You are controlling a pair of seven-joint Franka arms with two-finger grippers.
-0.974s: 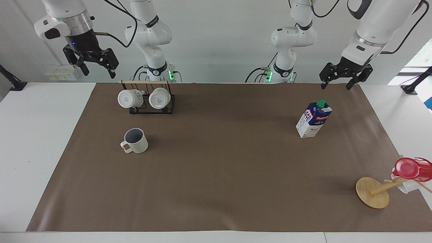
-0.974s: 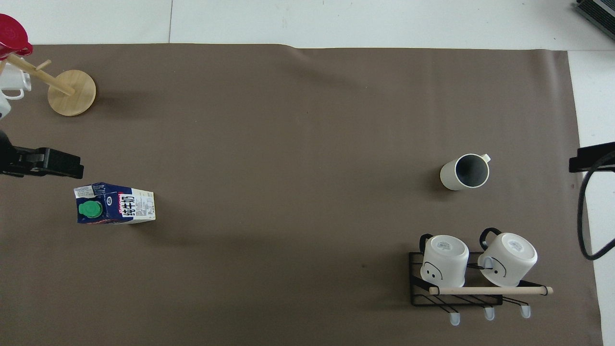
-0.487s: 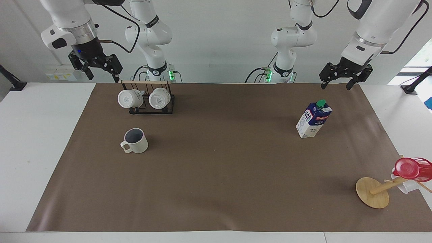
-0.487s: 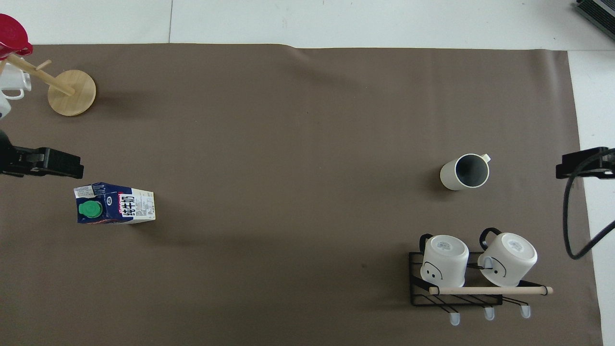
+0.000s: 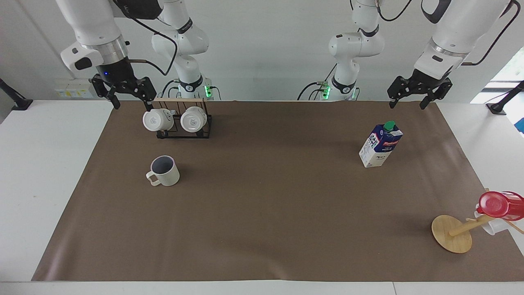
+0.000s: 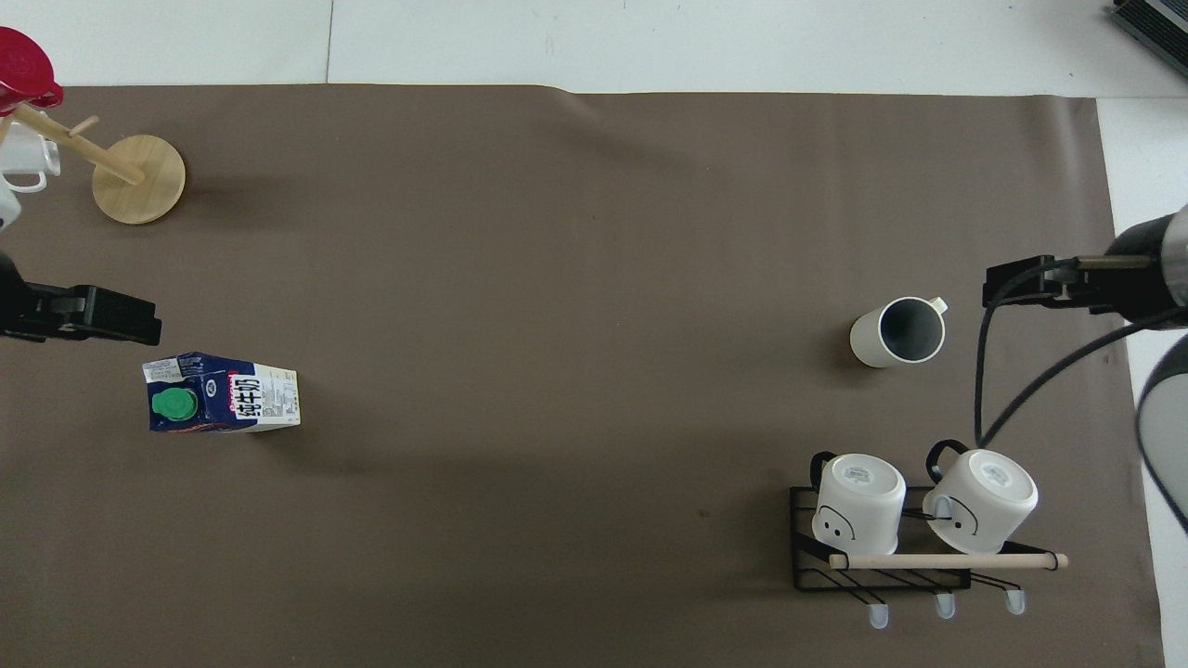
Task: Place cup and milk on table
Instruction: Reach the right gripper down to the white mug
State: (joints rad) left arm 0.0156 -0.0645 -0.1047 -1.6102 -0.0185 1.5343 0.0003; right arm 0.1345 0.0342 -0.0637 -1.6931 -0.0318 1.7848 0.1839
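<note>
The right gripper (image 5: 132,98) hangs open and empty, the cup (image 5: 164,171) standing on the table (image 5: 37,172) below it; the left gripper (image 5: 407,101), also open, hangs above the milk (image 5: 380,145)

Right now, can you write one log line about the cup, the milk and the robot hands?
cup: upright on brown sheet | milk: upright on sheet | right gripper: open, raised beside mug rack | left gripper: open, raised

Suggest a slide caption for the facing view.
Cream-white mug and blue-white milk carton on brown sheet; open grippers raised.
</note>
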